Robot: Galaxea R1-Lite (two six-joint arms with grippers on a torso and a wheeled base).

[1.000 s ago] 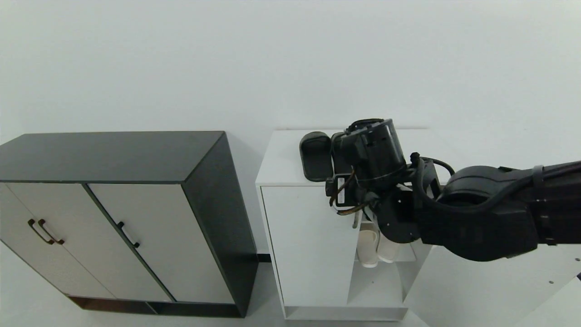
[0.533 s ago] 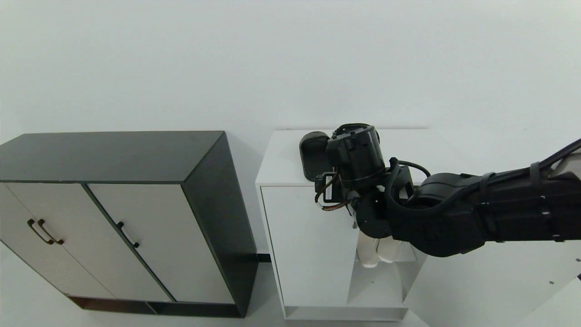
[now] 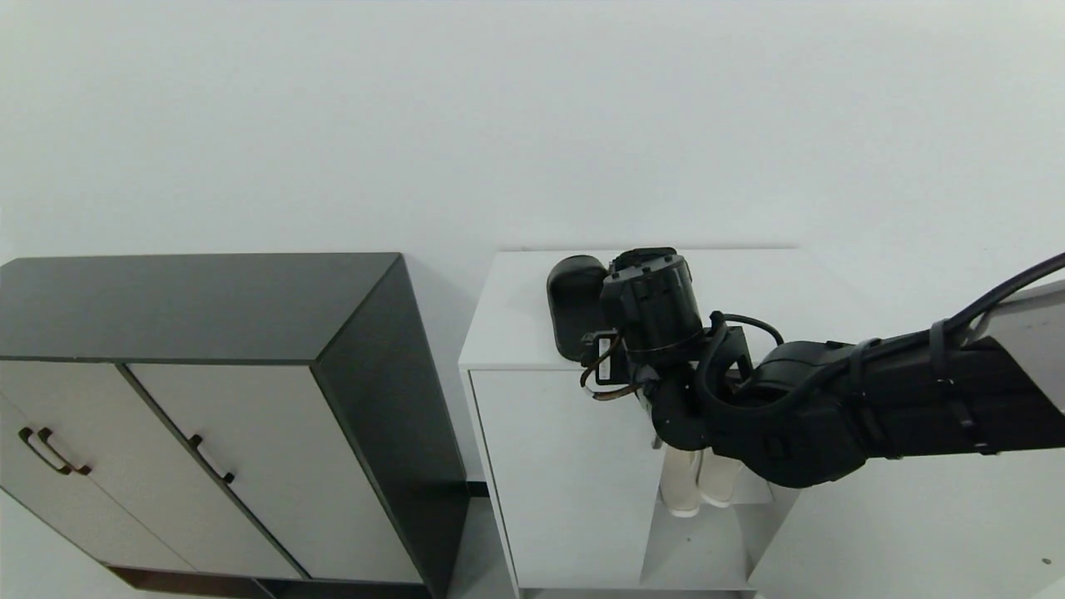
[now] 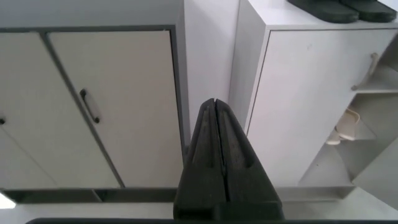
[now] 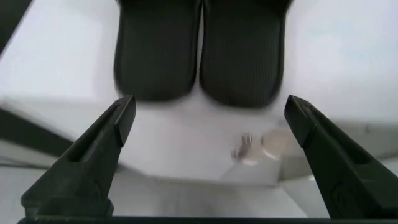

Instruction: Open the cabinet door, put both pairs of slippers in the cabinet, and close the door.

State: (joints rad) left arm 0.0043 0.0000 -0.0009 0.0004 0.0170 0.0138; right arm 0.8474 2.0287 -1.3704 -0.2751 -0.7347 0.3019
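Centrally, matte black slippers (image 3: 574, 304) lie paired atop the white cabinet (image 3: 566, 466), near its front edge, bare top to frame right; white slippers (image 3: 682, 491) stand inside. Meanwhile the right tool (image 5: 208, 109) is spread wide, the left tool (image 4: 214, 109) pressed together.

Glowing bright and even over the pale wall (image 3: 532, 125), seemingly falling soft from above. Laying only a faint grey shadow between the dark cabinet (image 3: 200, 299) and the white cabinet (image 3: 516, 312). Dimming inside the open compartment (image 3: 703, 541). Glinting dully off the dark cabinet's top, leaving the black slippers (image 3: 574, 304) matte.
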